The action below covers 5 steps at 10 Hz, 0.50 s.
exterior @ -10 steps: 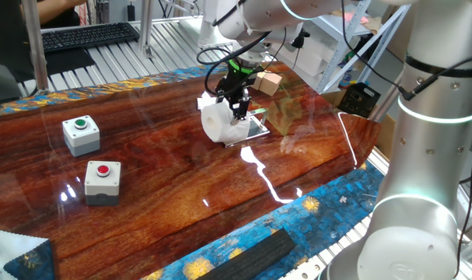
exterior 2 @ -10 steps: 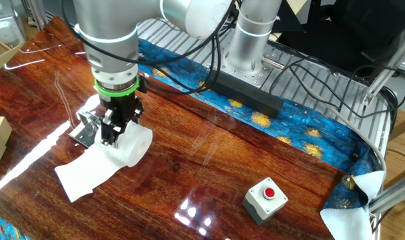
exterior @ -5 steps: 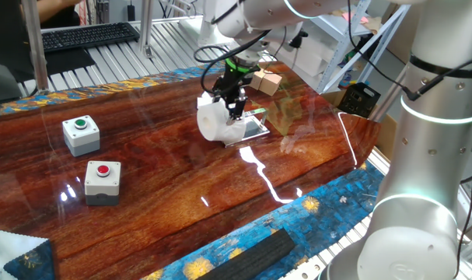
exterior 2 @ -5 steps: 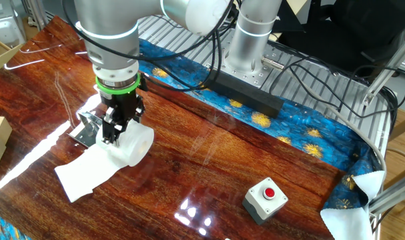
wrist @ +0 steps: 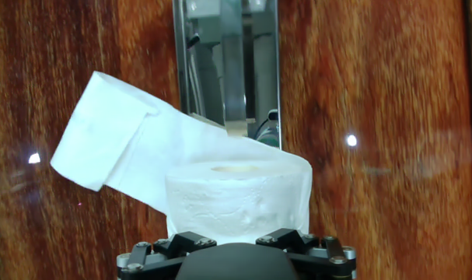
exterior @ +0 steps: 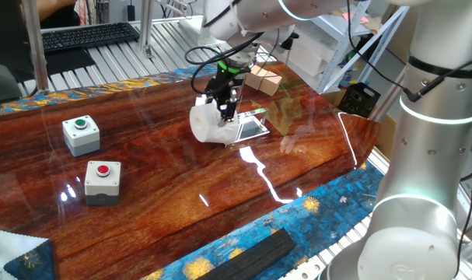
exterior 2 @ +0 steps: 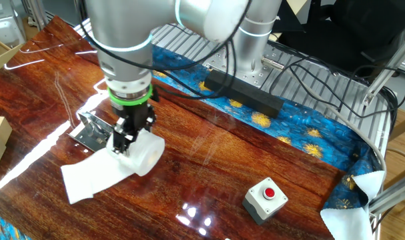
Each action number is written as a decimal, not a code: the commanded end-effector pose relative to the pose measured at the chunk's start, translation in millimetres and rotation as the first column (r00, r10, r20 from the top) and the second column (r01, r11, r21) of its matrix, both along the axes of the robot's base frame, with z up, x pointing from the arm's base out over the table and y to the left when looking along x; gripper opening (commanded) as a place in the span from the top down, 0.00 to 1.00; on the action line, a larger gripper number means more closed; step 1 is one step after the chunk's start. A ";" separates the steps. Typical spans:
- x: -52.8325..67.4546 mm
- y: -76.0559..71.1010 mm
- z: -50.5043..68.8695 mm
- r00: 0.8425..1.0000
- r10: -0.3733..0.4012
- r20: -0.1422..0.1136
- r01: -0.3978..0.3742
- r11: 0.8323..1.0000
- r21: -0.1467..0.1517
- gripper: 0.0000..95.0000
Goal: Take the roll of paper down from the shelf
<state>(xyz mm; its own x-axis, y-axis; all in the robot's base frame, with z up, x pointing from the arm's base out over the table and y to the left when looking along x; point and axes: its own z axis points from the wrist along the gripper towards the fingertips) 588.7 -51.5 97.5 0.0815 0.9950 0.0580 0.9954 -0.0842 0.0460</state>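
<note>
The roll of paper (exterior: 206, 124) is white, with a loose sheet trailing onto the table (exterior 2: 89, 179). My gripper (exterior: 222, 110) is shut on the roll and holds it just off the shelf's near side, by the wooden table top. In the other fixed view the gripper (exterior 2: 122, 141) grips the roll (exterior 2: 146, 153) to the right of the shelf (exterior 2: 90, 131). The shelf (exterior: 251, 123) is a low silvery plate. In the hand view the roll (wrist: 237, 196) fills the space in front of my jaws, and the shelf (wrist: 225, 58) lies beyond it with the sheet (wrist: 111, 144) partly across it.
Two white button boxes stand at the left, one with a green button (exterior: 81, 133), one with a red button (exterior: 102, 179). A tan cardboard cube (exterior: 263, 80) sits behind the shelf. The red-button box also shows in the other fixed view (exterior 2: 265, 199).
My gripper has carried the roll sideways further from the silvery shelf, away from the cardboard cube. The loose sheet has dragged along with it.
</note>
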 end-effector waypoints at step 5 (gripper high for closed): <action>-15.0 29.5 -8.7 0.999 0.035 0.013 -0.035 0.999 0.030 1.00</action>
<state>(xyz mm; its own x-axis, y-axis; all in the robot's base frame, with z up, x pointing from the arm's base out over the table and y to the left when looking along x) 570.9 -22.3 87.7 0.0445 0.9963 0.0731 0.9968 -0.0492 0.0633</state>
